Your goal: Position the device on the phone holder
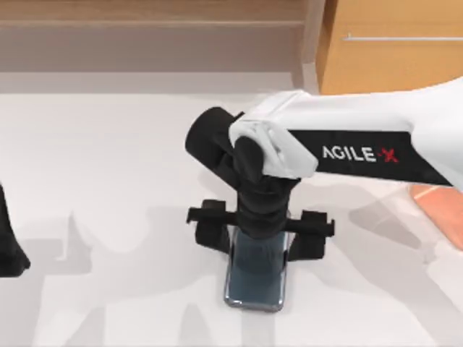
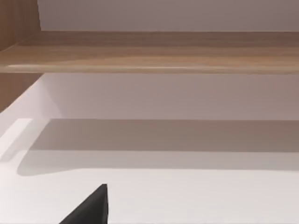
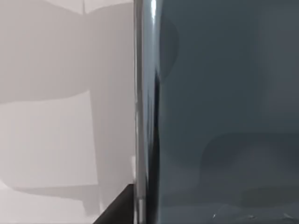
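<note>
The device [image 1: 255,278], a slim dark grey phone with a metallic rim, lies near the middle front of the table. My right gripper [image 1: 260,233] reaches down over its far end. One black finger [image 1: 213,231] presses its left long edge and the other finger [image 1: 311,235] its right, so the gripper is shut on it. The right wrist view shows the device [image 3: 224,112] from very close, its bright rim met by a dark fingertip [image 3: 119,207]. A salmon-pink corner of the phone holder [image 1: 438,201] shows at the right edge, under my right arm. My left gripper [image 1: 9,246] stays parked at the left edge.
A wooden shelf [image 1: 152,22] runs along the back of the table, with a wooden cabinet [image 1: 394,50] at the back right. The left wrist view shows the white tabletop [image 2: 163,196] and the shelf edge [image 2: 154,58].
</note>
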{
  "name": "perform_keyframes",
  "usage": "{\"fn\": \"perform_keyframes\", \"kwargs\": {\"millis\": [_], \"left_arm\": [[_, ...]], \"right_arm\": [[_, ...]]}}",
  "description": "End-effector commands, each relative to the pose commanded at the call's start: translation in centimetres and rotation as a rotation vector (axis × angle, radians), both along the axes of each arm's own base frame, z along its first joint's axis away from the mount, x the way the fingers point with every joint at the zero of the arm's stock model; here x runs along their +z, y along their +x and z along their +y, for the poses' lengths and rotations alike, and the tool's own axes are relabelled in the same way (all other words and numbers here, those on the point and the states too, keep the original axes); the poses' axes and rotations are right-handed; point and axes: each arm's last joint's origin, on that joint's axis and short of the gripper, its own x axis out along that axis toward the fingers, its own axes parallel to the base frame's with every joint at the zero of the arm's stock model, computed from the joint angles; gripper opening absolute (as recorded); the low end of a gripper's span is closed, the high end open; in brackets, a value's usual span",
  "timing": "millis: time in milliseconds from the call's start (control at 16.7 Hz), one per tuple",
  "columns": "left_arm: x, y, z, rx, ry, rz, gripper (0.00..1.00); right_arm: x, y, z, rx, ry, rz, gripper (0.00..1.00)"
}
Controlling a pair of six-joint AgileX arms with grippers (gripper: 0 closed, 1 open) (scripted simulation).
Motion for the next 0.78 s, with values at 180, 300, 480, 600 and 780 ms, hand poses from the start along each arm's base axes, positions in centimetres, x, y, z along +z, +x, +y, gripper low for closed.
{"fn": "perform_keyframes", "kwargs": {"millis": [180,300,480,600,780], "left_arm": [[0.0,0.0,0.0,0.0,0.0,0.0,1.0],[0.0,0.0,0.0,0.0,0.0,0.0,1.0],[0.0,0.0,0.0,0.0,0.0,0.0,1.0],[0.0,0.0,0.0,0.0,0.0,0.0,1.0],[0.0,0.0,0.0,0.0,0.0,0.0,1.0]], "right_arm": [[0.0,0.0,0.0,0.0,0.0,0.0,0.25],[0.0,0.0,0.0,0.0,0.0,0.0,0.1],[0.0,0.0,0.0,0.0,0.0,0.0,0.0],[0.0,0.0,0.0,0.0,0.0,0.0,0.0],[0.0,0.0,0.0,0.0,0.0,0.0,0.0]]}}
